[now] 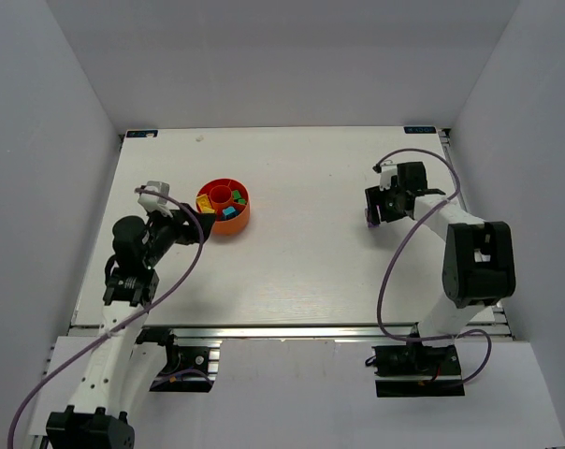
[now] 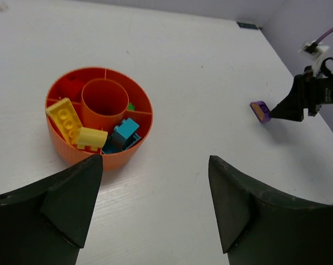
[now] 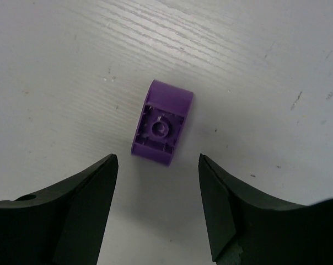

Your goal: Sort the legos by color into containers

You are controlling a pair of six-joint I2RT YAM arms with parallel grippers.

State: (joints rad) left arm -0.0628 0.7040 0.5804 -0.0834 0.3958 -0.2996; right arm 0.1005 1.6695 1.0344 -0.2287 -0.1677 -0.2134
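Two arms reach over the white table [image 1: 301, 271]. Held high, the left gripper [image 2: 155, 204] hovers just beside the round orange plastic dish [image 2: 122, 160], jaws spread and empty; yellow bricks [image 2: 67, 118] and a teal brick [image 2: 124, 132] lie in its wedges. Well apart, the right gripper [image 3: 157, 187] points down, jaws spread, with a small purple rounded brick [image 3: 161, 124] lying underside-up on the table just ahead of its fingertips, untouched.

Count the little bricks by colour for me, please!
Yellow plastic bricks: 2
Teal-blue plastic brick: 1 clear, maybe more beneath
Red plastic piece: 1
Green plastic piece: 1, mostly hidden
Purple rounded plastic brick: 1
Total: 6 that show
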